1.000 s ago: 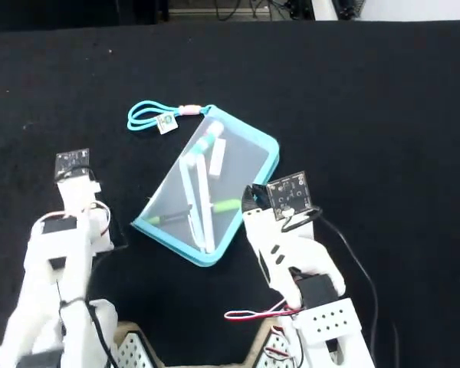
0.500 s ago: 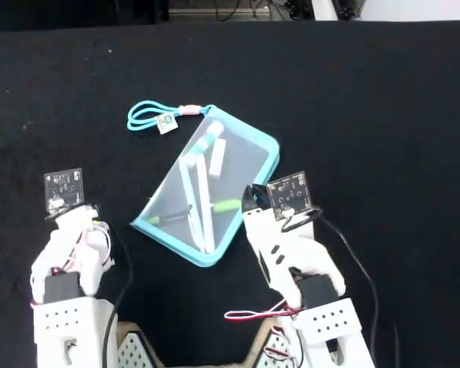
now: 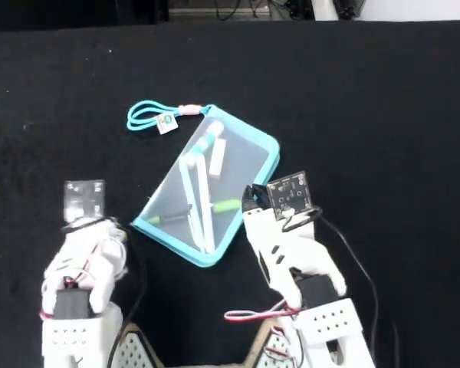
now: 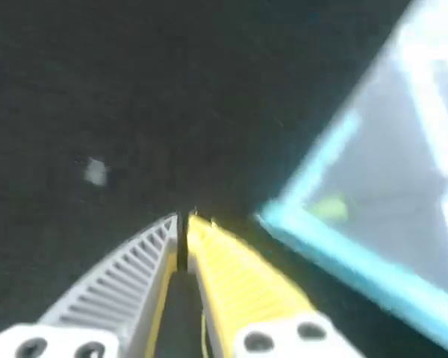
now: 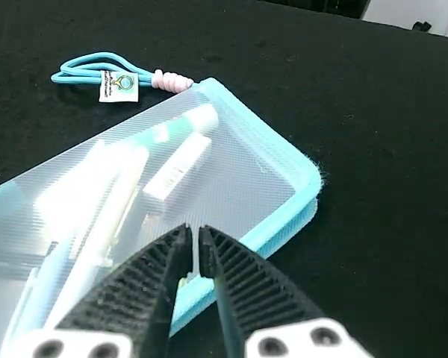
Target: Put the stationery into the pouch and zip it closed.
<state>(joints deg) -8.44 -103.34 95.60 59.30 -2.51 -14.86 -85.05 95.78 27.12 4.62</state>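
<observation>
The clear, blue-edged pouch [image 3: 207, 184] lies aslant on the black table [image 3: 368, 115], stationery [image 3: 202, 192] inside, looped cord [image 3: 148, 116] at its far corner; the right gripper [image 5: 193, 233], clenched on nothing, hangs over one edge; the left gripper [image 4: 185, 221], likewise clenched empty, sits beside a corner; filling looks done; next, confirm the zip is fully drawn.

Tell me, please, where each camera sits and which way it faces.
High view: fixed overhead, looking down on the table; left arm and right arm flank the pouch.
Left wrist view: on the left arm, facing past the left gripper to the pouch's corner.
Right wrist view: on the right arm, facing past the right gripper across the pouch.
Shared: all three show the pouch.
</observation>
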